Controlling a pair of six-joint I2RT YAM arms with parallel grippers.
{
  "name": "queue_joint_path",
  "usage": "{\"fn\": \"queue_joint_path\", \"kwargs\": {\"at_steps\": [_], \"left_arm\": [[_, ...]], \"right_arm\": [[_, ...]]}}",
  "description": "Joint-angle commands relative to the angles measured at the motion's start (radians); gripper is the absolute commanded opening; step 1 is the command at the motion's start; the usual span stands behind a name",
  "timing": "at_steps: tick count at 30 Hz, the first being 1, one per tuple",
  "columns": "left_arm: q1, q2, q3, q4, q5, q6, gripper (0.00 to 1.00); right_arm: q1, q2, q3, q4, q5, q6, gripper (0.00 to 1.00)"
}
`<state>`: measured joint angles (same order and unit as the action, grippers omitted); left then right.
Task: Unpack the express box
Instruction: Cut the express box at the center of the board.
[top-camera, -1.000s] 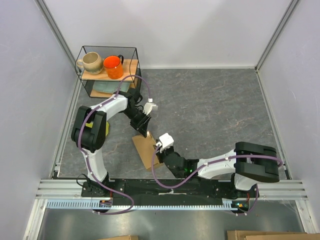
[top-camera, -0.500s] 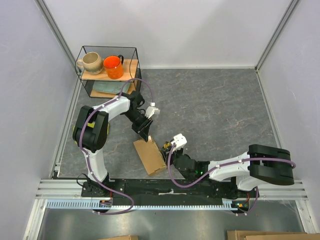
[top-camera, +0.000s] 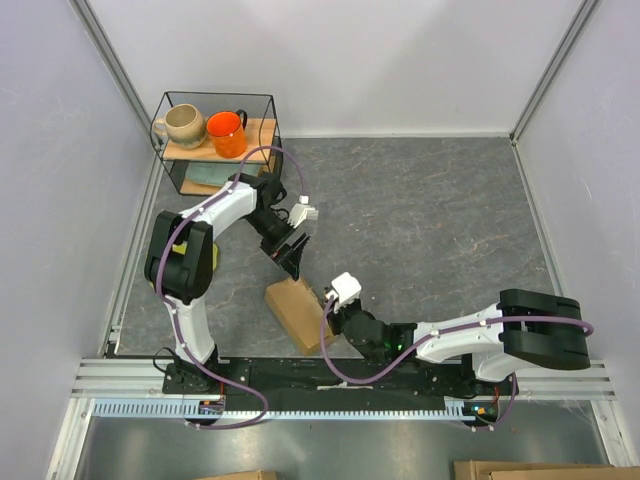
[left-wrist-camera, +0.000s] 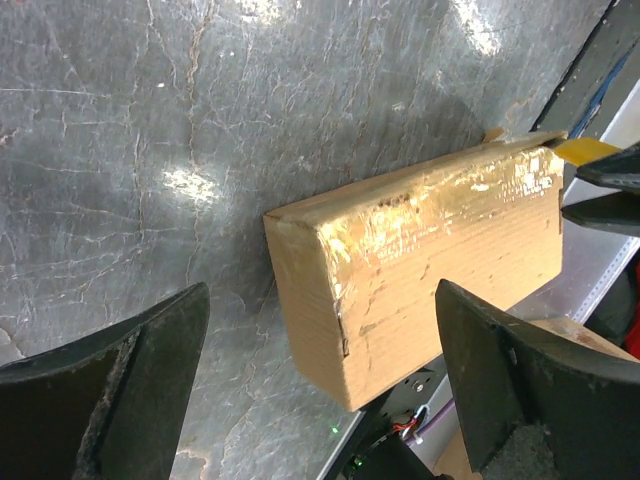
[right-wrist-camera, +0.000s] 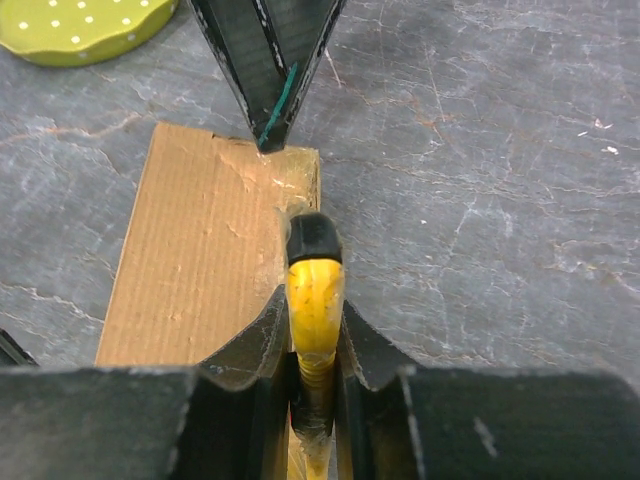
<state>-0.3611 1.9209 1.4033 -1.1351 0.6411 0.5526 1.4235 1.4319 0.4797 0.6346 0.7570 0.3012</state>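
Below left tool (top-camera: 292, 262) | express box (left-wrist-camera: 430, 260) | right tool (right-wrist-camera: 315, 335): yellow cutter (right-wrist-camera: 315, 285) on it

The flat brown cardboard box (top-camera: 295, 312) lies on the grey stone-pattern table (top-camera: 430, 220). My left hand (top-camera: 294, 260) hangs just behind it; the yellow-handled tool (right-wrist-camera: 314, 290) in my right hand (top-camera: 332, 303) reaches over its right end.

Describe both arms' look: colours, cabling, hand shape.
The left arm and right arm match: white link shells, black joint housings, a purple cable looping outside each, a white camera block at the wrist. The left hand has broad black wedge-shaped fingers; the right hand is black too. The left arm partly hides a yellow-green lid on the table.
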Motion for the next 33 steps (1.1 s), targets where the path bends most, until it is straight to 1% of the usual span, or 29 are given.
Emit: {"fn": "queue_joint_path", "kwargs": {"at_steps": [1, 4, 7, 12, 14, 17, 18, 21, 22, 23, 26, 27, 30, 32, 33], "left_arm": [[-0.001, -0.034, 0.046, -0.040, 0.052, 0.076, 0.99], [-0.033, -0.027, 0.066, -0.012, 0.022, 0.099, 0.99], [-0.084, -0.022, 0.085, 0.015, -0.046, 0.131, 0.99], [-0.093, -0.022, 0.146, 0.029, -0.066, 0.150, 0.99], [-0.093, -0.028, 0.132, 0.029, -0.060, 0.147, 0.99], [-0.091, -0.078, 0.037, 0.052, -0.061, 0.153, 0.99], [-0.087, -0.094, -0.027, 0.069, -0.072, 0.155, 0.99], [-0.043, -0.141, -0.120, 0.071, -0.072, 0.139, 0.99], [-0.026, -0.152, -0.135, 0.064, -0.075, 0.133, 0.99], [0.017, -0.160, -0.150, 0.058, -0.072, 0.133, 0.99], [0.100, -0.174, -0.142, 0.011, -0.046, 0.157, 0.99], [0.111, -0.172, -0.139, -0.009, -0.031, 0.167, 0.99], [0.116, -0.149, -0.142, -0.029, 0.049, 0.185, 1.00], [0.088, -0.125, -0.142, -0.032, 0.084, 0.187, 1.00], [0.073, -0.112, -0.145, -0.022, 0.078, 0.182, 1.00]], "right_arm": [[0.014, 0.012, -0.003, -0.090, -0.010, -0.097, 0.00], [0.037, 0.009, -0.006, -0.067, 0.004, -0.123, 0.00], [0.060, 0.007, 0.003, -0.053, 0.031, -0.166, 0.00], [0.072, -0.025, 0.020, -0.030, 0.047, -0.241, 0.00], [0.075, -0.040, 0.037, -0.027, 0.047, -0.258, 0.00], [0.084, -0.053, 0.056, -0.016, 0.045, -0.289, 0.00], [0.089, -0.053, 0.060, -0.013, 0.045, -0.292, 0.00], [0.101, -0.059, 0.071, -0.012, 0.045, -0.294, 0.00], [0.107, -0.057, 0.071, -0.012, 0.044, -0.294, 0.00], [0.110, -0.057, 0.071, -0.012, 0.045, -0.295, 0.00], [0.121, -0.048, 0.069, -0.021, 0.042, -0.295, 0.00], [0.124, -0.042, 0.071, -0.023, 0.039, -0.292, 0.00], [0.133, -0.028, 0.074, -0.032, 0.033, -0.278, 0.00], [0.141, -0.024, 0.080, -0.035, 0.033, -0.272, 0.00], [0.143, -0.027, 0.082, -0.036, 0.033, -0.271, 0.00]]}}
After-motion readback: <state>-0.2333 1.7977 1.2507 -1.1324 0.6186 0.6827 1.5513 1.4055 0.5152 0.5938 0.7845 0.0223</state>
